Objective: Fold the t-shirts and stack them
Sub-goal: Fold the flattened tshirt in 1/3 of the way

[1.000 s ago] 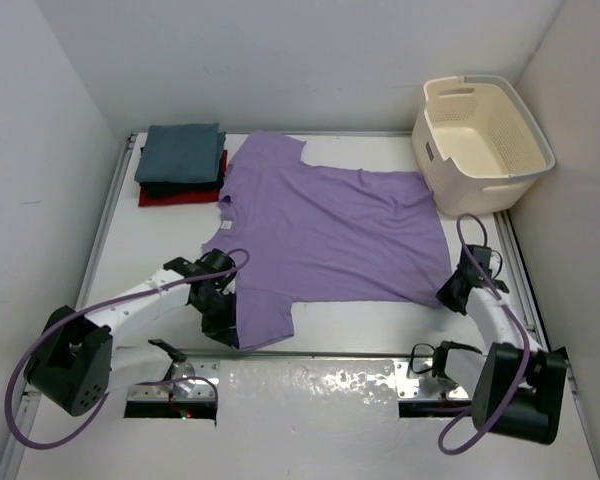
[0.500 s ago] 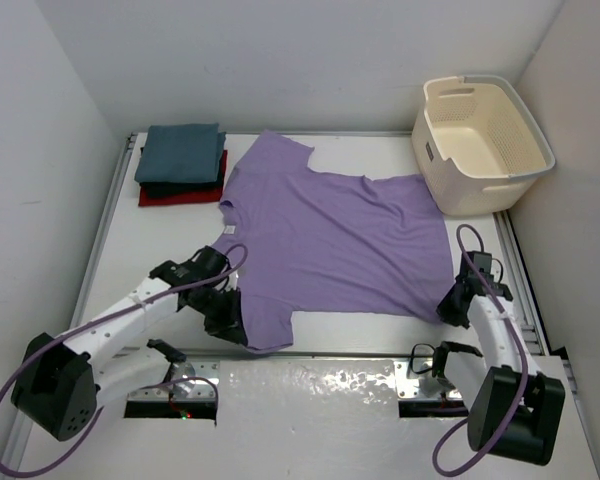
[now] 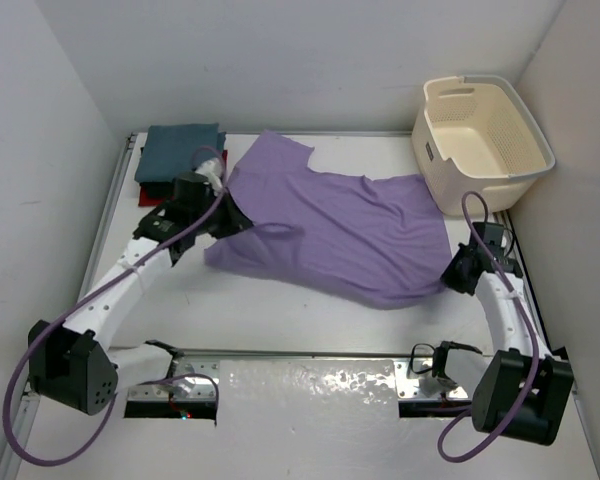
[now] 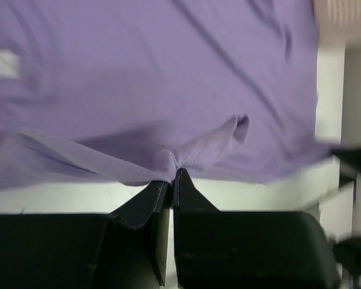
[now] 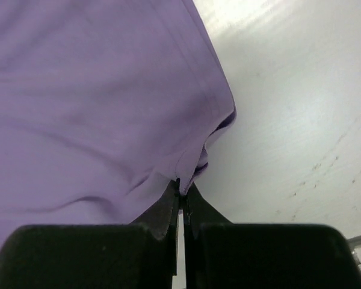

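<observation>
Pinching a gathered edge of the lavender t-shirt (image 3: 330, 235): left end effector (image 4: 172, 176), jaws pressed together on the cloth and held over the shirt's far left part, seemingly to lay one half across the other. Right end effector (image 5: 182, 185): clamped on the near right corner, lifting it, probably to fold it over together with the left. Shirt lies mid-desk (image 3: 280, 315), partly doubled. Folded stack (image 3: 180, 155), teal on top and red beneath, sits at the far left. Basket (image 3: 485, 125) sits at the far right.

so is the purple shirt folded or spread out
Mid-fold: the lavender t-shirt has its near-left part lifted over itself, pinched in the left tool; the near right corner is lifted too, in the right tool.
</observation>
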